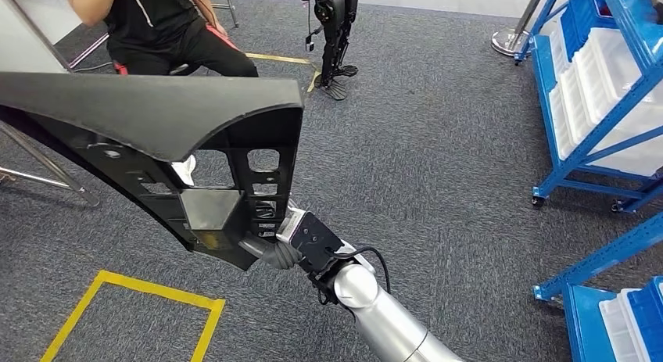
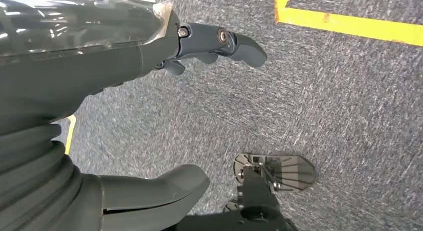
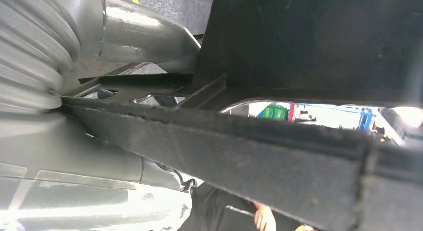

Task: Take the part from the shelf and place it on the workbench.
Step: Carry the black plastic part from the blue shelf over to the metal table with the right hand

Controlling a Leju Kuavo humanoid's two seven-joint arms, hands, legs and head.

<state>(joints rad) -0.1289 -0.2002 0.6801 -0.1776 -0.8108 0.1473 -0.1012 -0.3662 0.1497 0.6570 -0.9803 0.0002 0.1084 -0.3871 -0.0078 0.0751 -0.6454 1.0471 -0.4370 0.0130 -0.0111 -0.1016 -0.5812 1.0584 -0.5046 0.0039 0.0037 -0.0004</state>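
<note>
A large black moulded plastic part point(image 1: 156, 135) with several cut-outs hangs in the air across the left half of the head view. My right hand point(image 1: 285, 245) grips its lower right corner, the silver arm rising from the bottom edge. In the right wrist view the part's dark edge point(image 3: 249, 146) runs right across the picture, with my thumb point(image 3: 144, 34) pressed on one side. My left hand point(image 2: 149, 116) hangs over the carpet, its fingers point(image 2: 224, 44) apart and holding nothing.
A seated person in black point(image 1: 168, 34) is at the back left beside a table's metal legs point(image 1: 47, 170). Blue shelving point(image 1: 610, 104) with white and blue bins stands on the right. Yellow floor tape point(image 1: 133, 295) marks a square at the lower left. A second robot's legs point(image 1: 336, 34) stand behind.
</note>
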